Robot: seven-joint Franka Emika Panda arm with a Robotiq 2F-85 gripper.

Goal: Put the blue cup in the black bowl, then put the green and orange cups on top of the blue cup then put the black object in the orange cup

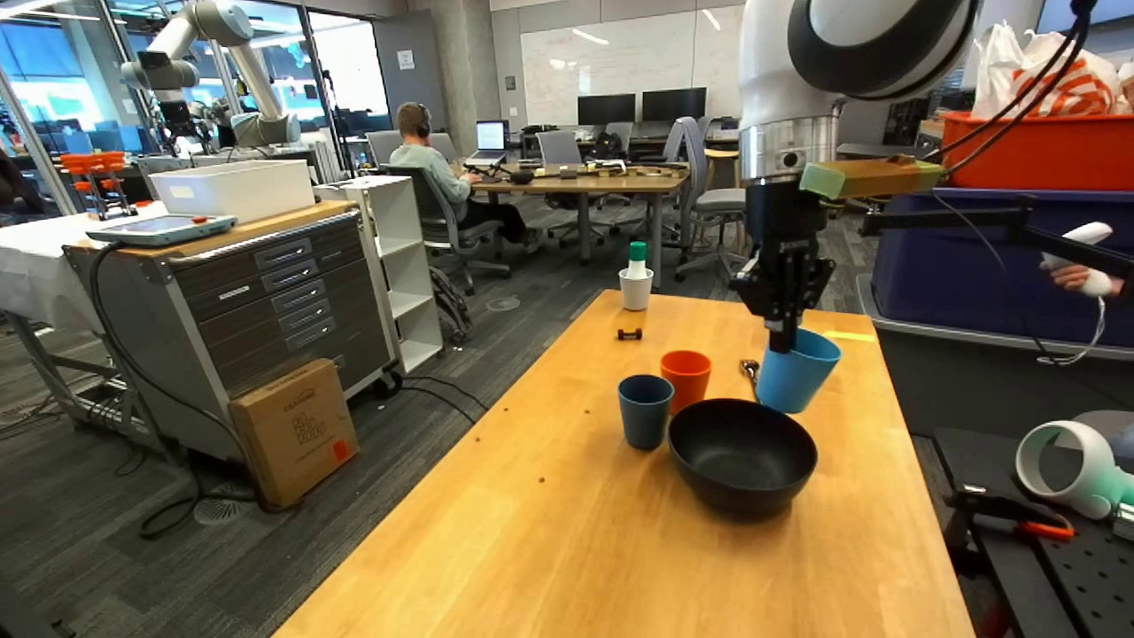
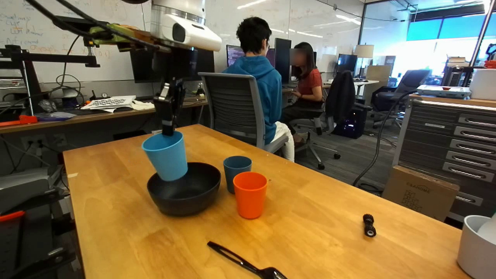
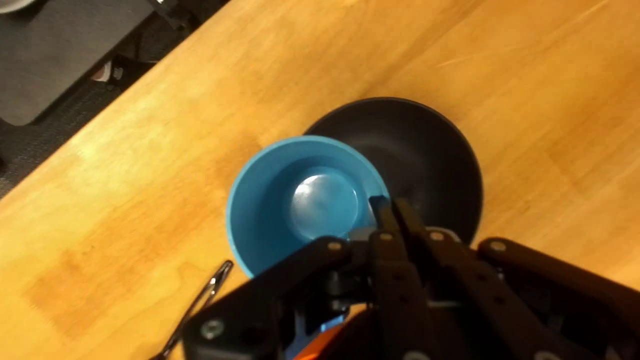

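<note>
Robot claw point(image 1: 781, 342) pinched tight on the rim of the blue cup point(image 1: 802, 376), holding it tilted above the worktop point(image 1: 567, 549). In an exterior view the black bowl point(image 1: 742, 459) lies lower, nearer and left: likely where it must go.

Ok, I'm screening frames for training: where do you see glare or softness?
Wrist view: the blue cup has a bright glint on its inside bottom, the pincer looks dark and soft; both exterior views: whiteboards with light streaks, windows washed out.
</note>
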